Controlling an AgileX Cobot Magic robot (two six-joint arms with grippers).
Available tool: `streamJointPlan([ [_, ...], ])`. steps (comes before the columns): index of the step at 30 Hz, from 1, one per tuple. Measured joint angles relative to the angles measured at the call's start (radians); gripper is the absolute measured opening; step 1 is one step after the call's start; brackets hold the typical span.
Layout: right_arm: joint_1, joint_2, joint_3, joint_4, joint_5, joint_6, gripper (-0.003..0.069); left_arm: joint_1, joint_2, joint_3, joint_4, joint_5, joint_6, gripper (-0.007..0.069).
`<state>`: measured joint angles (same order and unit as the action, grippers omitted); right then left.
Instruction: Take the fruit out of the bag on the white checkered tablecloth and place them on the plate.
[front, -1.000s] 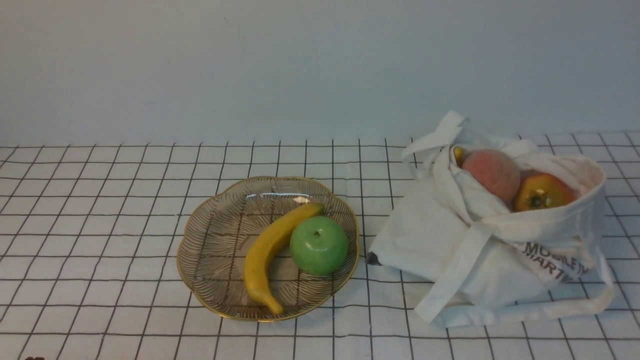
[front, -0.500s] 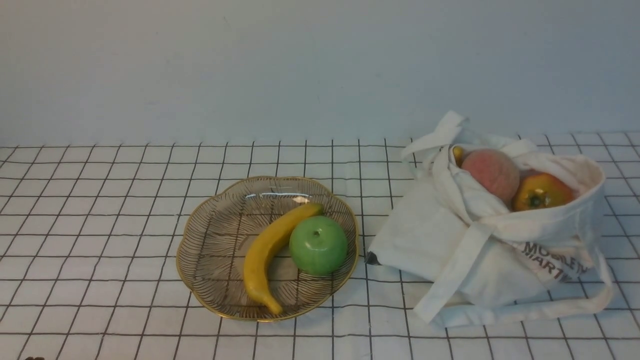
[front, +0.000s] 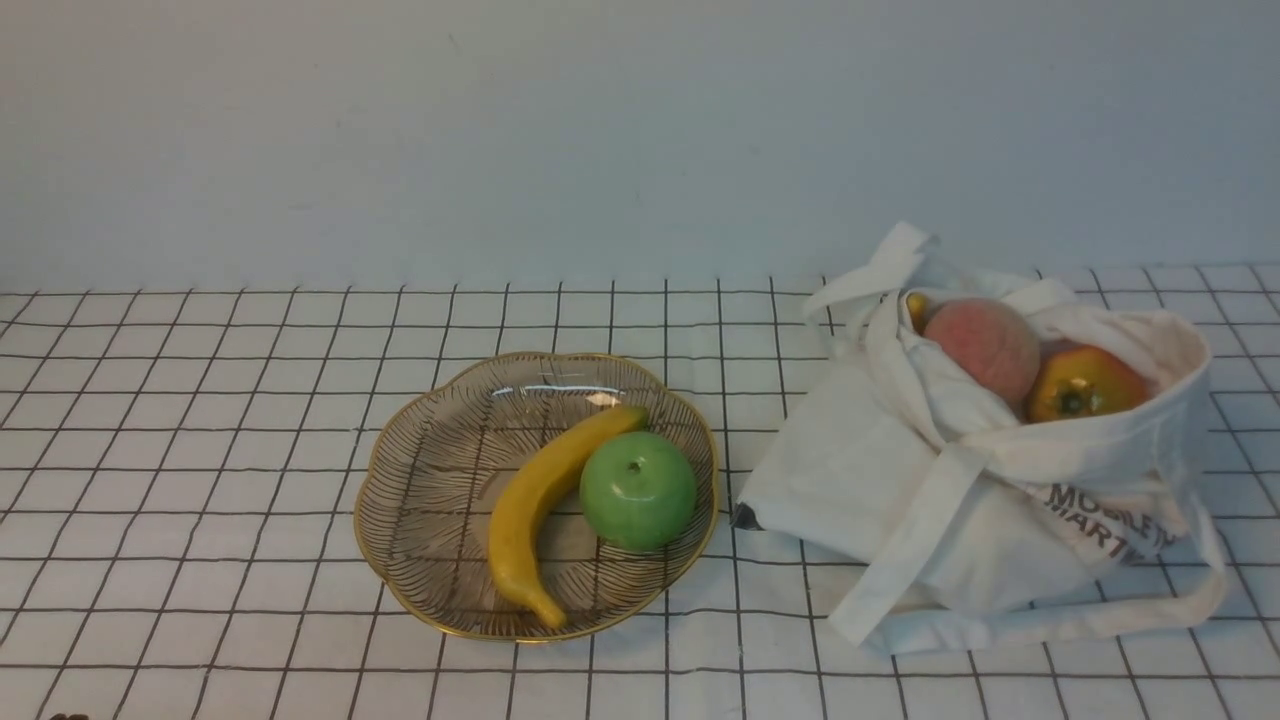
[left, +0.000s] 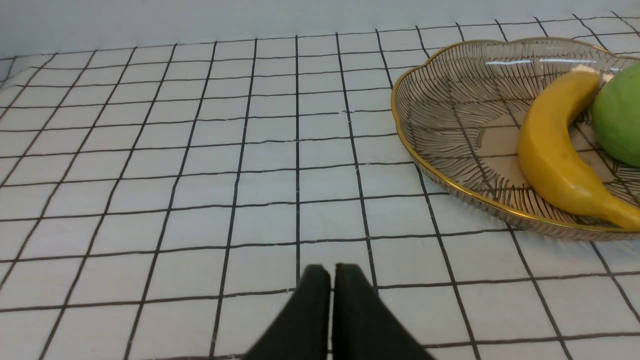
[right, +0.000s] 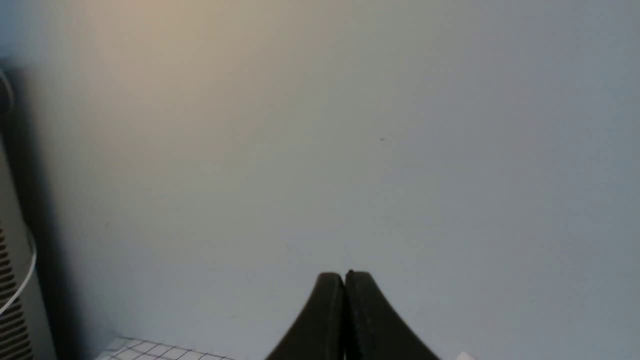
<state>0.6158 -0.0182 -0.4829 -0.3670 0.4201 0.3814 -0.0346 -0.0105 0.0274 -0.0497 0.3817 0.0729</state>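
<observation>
The glass plate (front: 430, 480) with a gold rim sits mid-table on the white checkered tablecloth (front: 200, 400). It holds a green apple (front: 637, 490) and a yellow banana (front: 540, 500). A white cloth bag (front: 960, 500) lies to the right, with a pink peach (front: 982, 348) and an orange-yellow fruit (front: 1085, 385) in its mouth. Neither gripper shows in the front view. My left gripper (left: 332, 272) is shut and empty over bare cloth, left of the plate (left: 430, 175). My right gripper (right: 345, 280) is shut and empty, facing the wall.
A grey wall (front: 640, 130) runs behind the table. The bag's long strap (front: 1100, 620) loops out on the cloth in front of the bag. A vented grey object (right: 12, 300) with a white cable stands at one edge of the right wrist view.
</observation>
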Motion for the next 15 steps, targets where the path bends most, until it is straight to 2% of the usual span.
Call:
streamJointPlan([
  [1, 0.000, 0.000, 0.003, 0.053, -0.008, -0.069, -0.0014, 0.000, 0.000, 0.000, 0.000, 0.000, 0.000, -0.0008],
  [2, 0.000, 0.000, 0.004, 0.134, -0.014, -0.189, -0.0014, 0.000, 0.000, 0.000, 0.000, 0.000, 0.000, -0.0008],
  [6, 0.000, 0.000, 0.004, 0.340, -0.018, -0.441, -0.0014, 0.000, 0.000, 0.000, 0.000, 0.000, 0.000, -0.0008],
  [9, 0.000, 0.000, 0.004, 0.404, -0.020, -0.510, -0.0014, 0.000, 0.000, 0.000, 0.000, 0.000, 0.000, -0.0008],
  [15, -0.005, 0.000, 0.025, 0.419, -0.027, -0.531, -0.0014, 0.000, 0.000, 0.000, 0.000, 0.000, 0.000, -0.0008],
])
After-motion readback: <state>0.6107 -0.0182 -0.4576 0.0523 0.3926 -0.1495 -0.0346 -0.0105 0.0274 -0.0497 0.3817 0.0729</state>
